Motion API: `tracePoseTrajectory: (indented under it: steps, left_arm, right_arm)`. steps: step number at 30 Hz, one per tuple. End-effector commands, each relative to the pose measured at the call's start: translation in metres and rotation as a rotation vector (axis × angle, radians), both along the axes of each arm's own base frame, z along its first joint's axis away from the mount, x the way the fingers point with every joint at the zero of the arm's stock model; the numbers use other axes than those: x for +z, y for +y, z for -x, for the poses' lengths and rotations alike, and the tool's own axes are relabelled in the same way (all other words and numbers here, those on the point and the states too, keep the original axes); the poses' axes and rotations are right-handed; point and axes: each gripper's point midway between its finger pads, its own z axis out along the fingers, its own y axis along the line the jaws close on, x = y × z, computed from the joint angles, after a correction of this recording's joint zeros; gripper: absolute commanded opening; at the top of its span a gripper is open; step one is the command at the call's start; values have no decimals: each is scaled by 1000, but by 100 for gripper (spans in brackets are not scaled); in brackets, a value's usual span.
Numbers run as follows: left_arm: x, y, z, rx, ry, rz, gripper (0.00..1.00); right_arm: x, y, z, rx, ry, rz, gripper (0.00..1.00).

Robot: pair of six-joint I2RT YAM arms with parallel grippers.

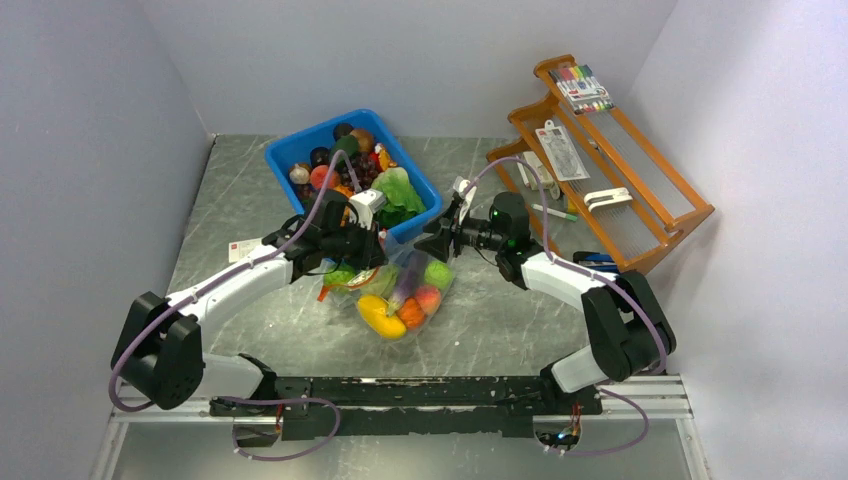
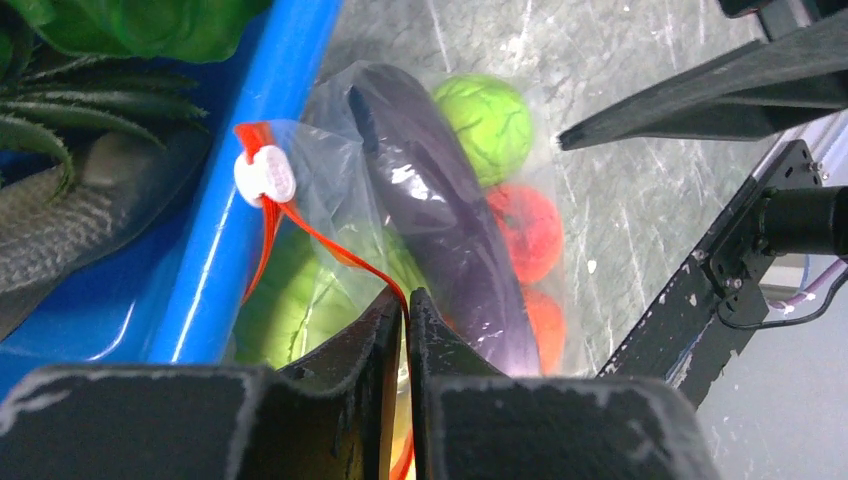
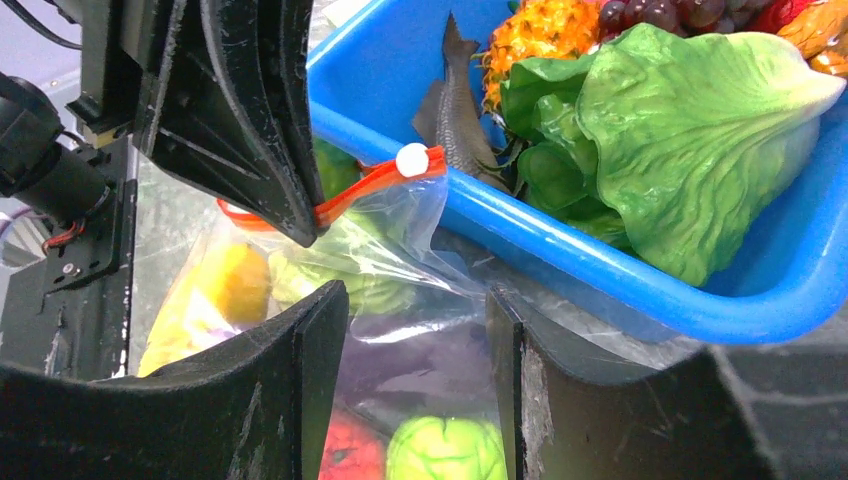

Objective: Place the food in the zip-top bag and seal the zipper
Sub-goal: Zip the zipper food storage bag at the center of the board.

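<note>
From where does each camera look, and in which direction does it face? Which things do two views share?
Top external: above and behind the bases, facing down at the table; both arms show.
Left wrist: on the left arm, facing along the left gripper, shut on the zipper.
Right wrist: on the right arm, facing past the open right gripper toward the left gripper.
Shared: both wrist views show the zip-top bag and blue bin.

Glossy clear plastic bag (image 2: 320, 180), smooth blue plastic bin (image 3: 620, 265)
</note>
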Motion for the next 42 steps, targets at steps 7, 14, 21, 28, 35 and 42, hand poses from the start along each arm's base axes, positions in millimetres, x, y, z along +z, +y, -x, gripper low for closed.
tracePoseTrajectory:
  steps: [7, 14, 21, 28, 35, 42]
  left_arm:
    - [53, -27, 21, -202, -262, 187, 7]
    - [58, -35, 37, -325, -315, 192, 7]
    - [60, -41, 43, -373, -360, 183, 7]
    - [55, -45, 42, -380, -363, 160, 7]
    - [58, -46, 44, -387, -384, 158, 7]
    - [58, -46, 48, -401, -394, 150, 7]
  right_arm:
    - [3, 12, 9, 168, -120, -2, 54]
    - [-9, 19, -4, 223, -130, 58, 62]
    - [-25, 22, 5, 287, -26, 66, 63]
    - [-32, 20, 30, 360, 77, 36, 62]
    - [-39, 24, 39, 438, 149, 12, 62]
    - [-36, 36, 46, 503, 155, -5, 56]
